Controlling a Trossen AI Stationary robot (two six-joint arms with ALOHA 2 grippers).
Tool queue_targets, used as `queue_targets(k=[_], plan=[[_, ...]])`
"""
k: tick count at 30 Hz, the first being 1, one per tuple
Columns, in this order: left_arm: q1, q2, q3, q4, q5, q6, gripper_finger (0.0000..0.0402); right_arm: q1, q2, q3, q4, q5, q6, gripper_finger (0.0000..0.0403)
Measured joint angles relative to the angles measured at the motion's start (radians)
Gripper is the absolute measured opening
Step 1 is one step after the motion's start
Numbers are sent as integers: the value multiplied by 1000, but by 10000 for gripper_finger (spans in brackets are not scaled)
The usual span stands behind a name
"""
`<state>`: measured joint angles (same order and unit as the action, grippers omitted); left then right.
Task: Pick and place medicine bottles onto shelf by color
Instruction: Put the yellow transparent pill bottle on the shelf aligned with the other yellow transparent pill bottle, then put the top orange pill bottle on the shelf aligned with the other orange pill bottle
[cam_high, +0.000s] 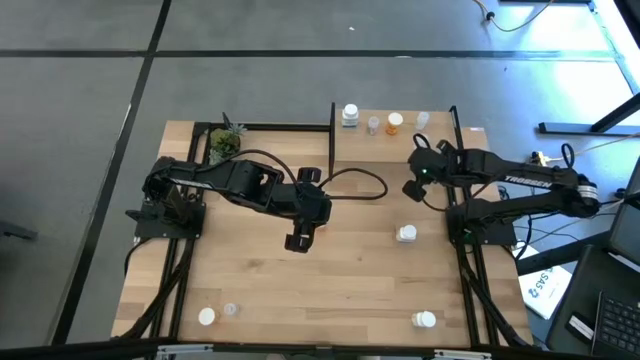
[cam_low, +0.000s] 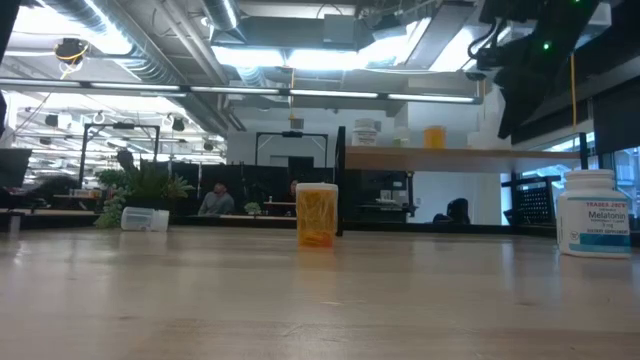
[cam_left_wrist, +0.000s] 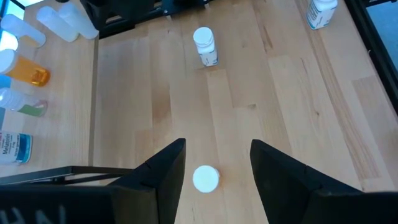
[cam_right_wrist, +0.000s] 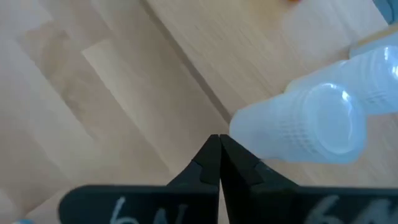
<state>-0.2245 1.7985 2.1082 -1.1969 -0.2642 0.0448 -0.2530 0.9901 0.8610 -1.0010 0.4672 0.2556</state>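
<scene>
High view: left gripper (cam_high: 300, 238) sits over the middle of the tabletop (cam_high: 350, 290), its own body hiding whatever is under it. Right gripper (cam_high: 412, 188) hangs just in front of the shelf (cam_high: 400, 138); fingers too small to read here. On the shelf, a row: white bottle (cam_high: 349, 116), clear one (cam_high: 373, 125), orange bottle (cam_high: 395, 123), another clear one (cam_high: 422, 121), all tiny, labels unreadable. Loose on the table: white bottle (cam_high: 406, 234) right of centre, white bottle (cam_high: 425, 320) near the front right, white cap (cam_high: 206, 317) and a faint clear bottle (cam_high: 230, 310) front left. Potted plant (cam_high: 226, 142) at the back left corner.

Low view: an orange bottle (cam_low: 317, 215) stands upright mid-table, not visible from above. Melatonin bottle (cam_low: 593, 214) at right, near the frame edge. Shelf board (cam_low: 440, 158) behind, bottles on it dim. Seated people far back, blurred. Arm parts dark at top right; right fingertips shown.

Left wrist view: left fingers (cam_left_wrist: 165, 171) spread apart, a white-capped bottle (cam_left_wrist: 206, 178) upright between them, not touched. Another white bottle (cam_left_wrist: 206, 46) beyond; a third (cam_left_wrist: 322, 11) cut off. Shelf bottles lie at the edge, partly cropped.

Right wrist view: right fingers (cam_right_wrist: 208, 163) pressed together, holding nothing. Clear bottle (cam_right_wrist: 311, 124) fills the frame just beside the tips; touching or not, cannot tell.
</scene>
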Motion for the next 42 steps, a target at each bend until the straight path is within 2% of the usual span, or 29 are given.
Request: queue_targets(k=[14, 20, 22, 30, 35, 42], plan=[[0, 0, 0, 0, 0, 0, 174, -47, 0, -22, 32, 59, -49, 5], [0, 0, 0, -1, 0, -6, 174, -41, -6, -22, 33, -88, -52, 5], [0, 0, 0, -2, 0, -6, 174, -24, -14, -22, 33, -102, -51, 5], [-1, 0, 0, -39, -10, -41, 174, 95, -80, 34, 9, -99, -25, 5], [-1, 0, 0, -56, -11, -73, 174, 215, -99, 74, 8, -51, -23, 5], [-15, 0, 0, -156, -45, -234, 174, 397, -100, 116, -74, -15, 22, 3]])
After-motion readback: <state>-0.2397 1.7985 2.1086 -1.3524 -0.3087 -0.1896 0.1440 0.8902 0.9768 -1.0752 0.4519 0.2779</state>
